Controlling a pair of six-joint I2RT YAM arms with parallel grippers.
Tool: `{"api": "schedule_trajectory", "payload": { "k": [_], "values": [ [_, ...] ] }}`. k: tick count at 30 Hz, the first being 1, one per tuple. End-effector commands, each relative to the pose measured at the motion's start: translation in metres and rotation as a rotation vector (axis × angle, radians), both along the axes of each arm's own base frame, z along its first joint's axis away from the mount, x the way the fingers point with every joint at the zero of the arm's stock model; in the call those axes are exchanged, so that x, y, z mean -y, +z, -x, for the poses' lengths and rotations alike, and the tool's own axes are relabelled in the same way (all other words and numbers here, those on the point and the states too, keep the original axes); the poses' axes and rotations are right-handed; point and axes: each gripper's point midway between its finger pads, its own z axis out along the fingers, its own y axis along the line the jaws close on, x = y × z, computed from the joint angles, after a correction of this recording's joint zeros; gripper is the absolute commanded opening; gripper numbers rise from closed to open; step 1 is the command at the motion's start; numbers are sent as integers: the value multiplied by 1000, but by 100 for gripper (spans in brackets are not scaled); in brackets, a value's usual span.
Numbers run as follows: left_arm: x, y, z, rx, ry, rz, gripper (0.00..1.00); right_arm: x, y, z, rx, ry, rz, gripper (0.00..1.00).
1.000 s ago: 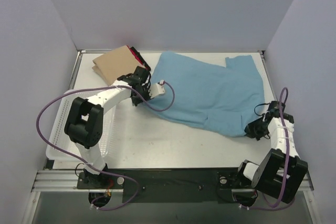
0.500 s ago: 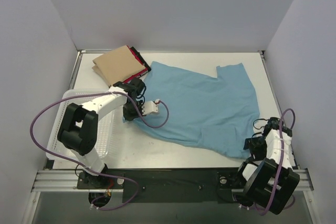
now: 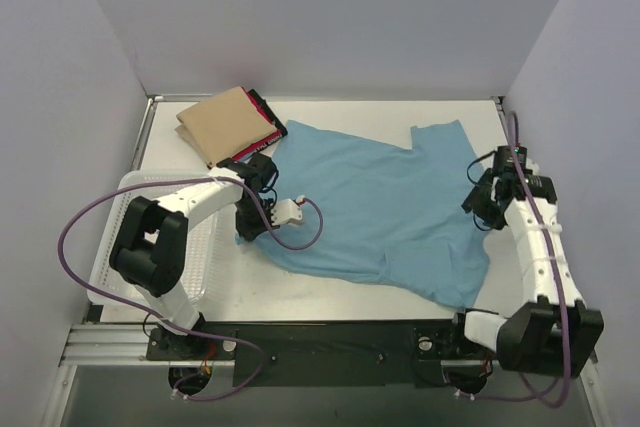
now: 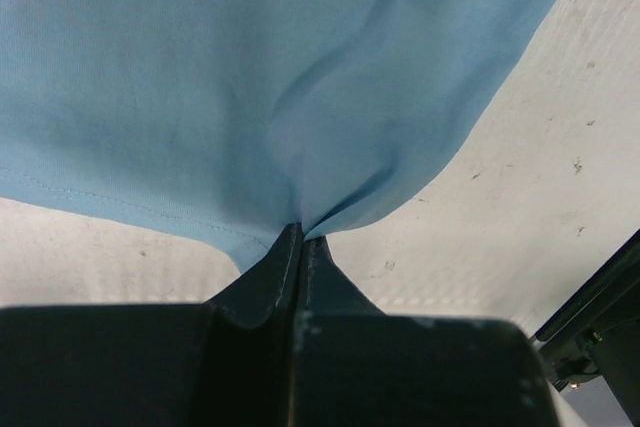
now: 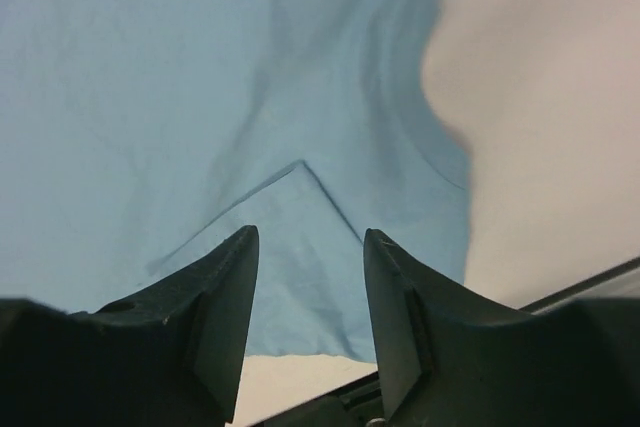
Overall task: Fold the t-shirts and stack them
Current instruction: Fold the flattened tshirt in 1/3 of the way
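Observation:
A light blue t-shirt (image 3: pixel 380 207) lies spread across the middle of the table, plain side up. My left gripper (image 3: pixel 247 227) is shut on its left edge; in the left wrist view the cloth (image 4: pixel 300 97) bunches into the closed jaws of that gripper (image 4: pixel 300 232). My right gripper (image 3: pixel 482 209) is open and empty above the shirt's right edge, and in the right wrist view it (image 5: pixel 310 247) hovers over a folded corner of the blue cloth (image 5: pixel 290 247). A folded tan t-shirt (image 3: pixel 225 123) lies at the back left on top of a red-and-black one (image 3: pixel 266 112).
A white mesh basket (image 3: pixel 205 247) stands at the table's left side under my left arm. Grey walls close in the table at the back and both sides. A purple cable loops off each arm.
My right arm has risen from the shirt's near right corner and shifted back a little along the right edge, its gripper now open. My left gripper has pulled the shirt's left edge nearer.

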Motion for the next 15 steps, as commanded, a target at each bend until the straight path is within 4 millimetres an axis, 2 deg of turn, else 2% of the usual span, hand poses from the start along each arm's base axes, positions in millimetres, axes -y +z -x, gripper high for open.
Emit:
{"api": "schedule_trajectory", "payload": {
  "k": [1,4,9,13,15],
  "values": [
    [10,8,-9,33,10,33,0,-34,-46,12,-297,304,-90,39],
    [11,10,-11,44,23,32,0,-39,-59,7,-328,358,-123,40],
    [15,11,-15,67,25,36,0,-63,-98,1,-415,380,-275,48],
    [15,13,-14,68,25,37,0,-53,-117,1,-465,342,-238,49],
    [14,14,-14,71,26,34,0,-56,-123,5,-479,352,-257,49]
  ]
}}
